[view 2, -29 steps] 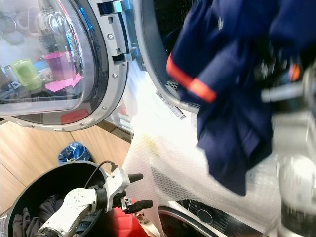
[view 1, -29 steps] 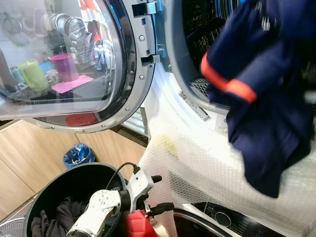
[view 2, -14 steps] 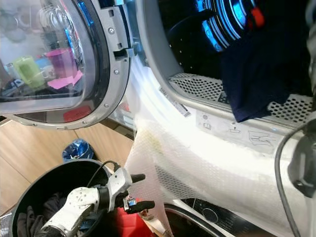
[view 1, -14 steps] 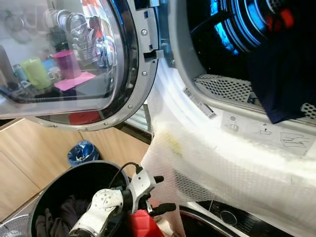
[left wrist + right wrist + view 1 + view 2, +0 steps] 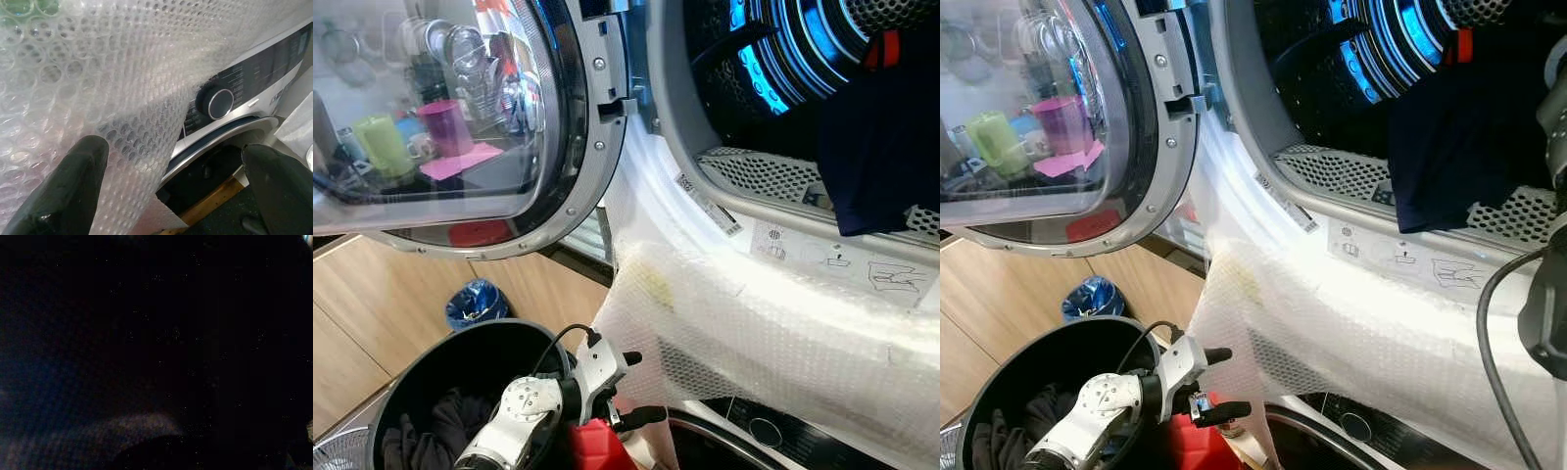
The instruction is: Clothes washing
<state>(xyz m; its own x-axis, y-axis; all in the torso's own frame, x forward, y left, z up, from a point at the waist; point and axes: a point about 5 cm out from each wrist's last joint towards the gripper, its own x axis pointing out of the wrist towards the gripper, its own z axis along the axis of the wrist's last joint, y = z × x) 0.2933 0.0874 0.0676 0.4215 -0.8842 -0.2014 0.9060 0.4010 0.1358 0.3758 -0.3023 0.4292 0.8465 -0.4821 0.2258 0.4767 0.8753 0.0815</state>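
A navy garment (image 5: 876,147) with an orange stripe hangs inside the open drum (image 5: 773,59) and drapes over its perforated lower rim. My right arm (image 5: 1552,108) reaches up at the right edge toward it. The right wrist view is very dark, with dim blue cloth close to the lens. My left gripper (image 5: 644,388) is open and empty, low down beside the bubble wrap (image 5: 764,333) and just right of the black basket (image 5: 460,367). Dark clothes (image 5: 440,431) lie in that basket. In the left wrist view its black fingers (image 5: 73,186) stand wide apart before the wrap.
The round glass door (image 5: 460,117) stands swung open to the left. Under the bubble wrap is a second machine with a control dial (image 5: 220,104). A red object (image 5: 597,446) sits by the basket, and a blue bag (image 5: 475,302) lies on the wooden floor.
The navy garment went from hanging in front of the machine up into the drum opening. The head view shifted slightly. The left gripper stayed low and open.
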